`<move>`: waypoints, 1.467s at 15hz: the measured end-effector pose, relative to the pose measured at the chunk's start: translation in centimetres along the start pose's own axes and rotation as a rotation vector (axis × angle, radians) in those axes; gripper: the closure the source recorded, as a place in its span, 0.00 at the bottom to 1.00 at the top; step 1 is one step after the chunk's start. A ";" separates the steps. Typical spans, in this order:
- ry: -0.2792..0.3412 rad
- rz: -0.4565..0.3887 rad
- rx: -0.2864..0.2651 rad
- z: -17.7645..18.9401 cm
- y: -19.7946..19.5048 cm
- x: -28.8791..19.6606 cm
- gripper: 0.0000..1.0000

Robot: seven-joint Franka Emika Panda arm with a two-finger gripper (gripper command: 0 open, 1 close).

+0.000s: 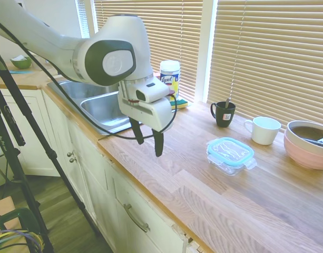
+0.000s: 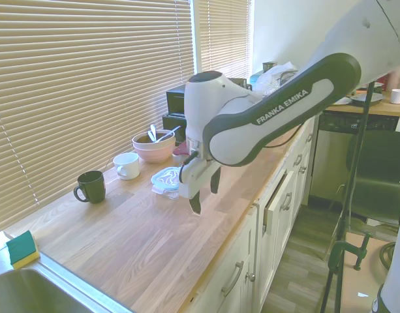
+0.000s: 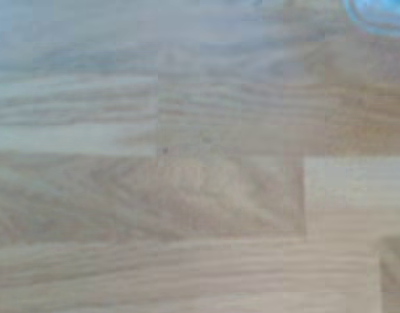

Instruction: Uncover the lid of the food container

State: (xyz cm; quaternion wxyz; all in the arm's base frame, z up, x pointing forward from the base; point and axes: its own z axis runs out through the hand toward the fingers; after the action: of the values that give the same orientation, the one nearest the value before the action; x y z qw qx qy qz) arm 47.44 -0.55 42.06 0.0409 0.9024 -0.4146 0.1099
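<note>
The clear lid (image 1: 230, 150) with its light blue rim sits snapped on the small glass food container (image 1: 228, 162) on the wooden counter. From the other side, the lid (image 2: 167, 176) is partly behind the arm. My gripper (image 1: 148, 141) hangs open and empty above the counter, well left of the container and closer to the sink. In the second exterior view the gripper (image 2: 204, 193) is just in front of the container. A blurred blue-rimmed corner of the lid (image 3: 382, 16) shows in the wrist view over bare wood.
A dark green mug (image 1: 223, 113), a white mug (image 1: 263, 129) and stacked pink and beige bowls (image 1: 307, 143) line the window side. The sink (image 1: 100, 108), a wipes canister (image 1: 169, 80) and a sponge (image 1: 177, 103) lie behind the arm. The counter edge (image 1: 150, 195) runs in front.
</note>
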 end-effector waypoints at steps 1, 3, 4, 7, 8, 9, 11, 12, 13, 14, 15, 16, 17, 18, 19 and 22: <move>0.050 0.002 -0.007 -0.1 -1.0 0.7 0.00; 0.167 0.004 -0.033 0.2 -3.0 1.6 0.00; 0.219 0.004 -0.049 0.5 -4.0 2.0 0.00; 0.342 -0.007 -0.077 1.2 -6.8 2.7 0.00; 0.382 -0.016 -0.091 1.6 -7.6 3.0 0.00; 0.422 -0.024 -0.104 2.0 -8.5 3.3 0.00; 0.479 -0.043 -0.137 3.6 -10.1 4.2 0.00; 0.506 -0.055 -0.155 4.6 -10.8 4.6 0.00; 0.540 -0.071 -0.178 5.6 -11.5 4.9 0.00; 0.571 -0.085 -0.203 6.6 -12.1 5.1 0.00; 0.592 -0.100 -0.223 7.7 -12.9 5.0 0.00; 0.606 -0.113 -0.240 8.5 -13.6 4.9 0.00; 0.624 -0.129 -0.258 9.2 -14.2 4.7 0.00; 0.640 -0.144 -0.277 10.2 -14.6 4.3 0.00; 0.655 -0.158 -0.297 11.0 -14.9 4.1 0.00; 0.690 -0.197 -0.347 13.2 -15.3 3.9 0.00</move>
State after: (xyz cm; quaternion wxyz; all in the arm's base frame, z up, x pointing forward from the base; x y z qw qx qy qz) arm 63.61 4.39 30.43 0.3401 0.8276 -0.3005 0.3304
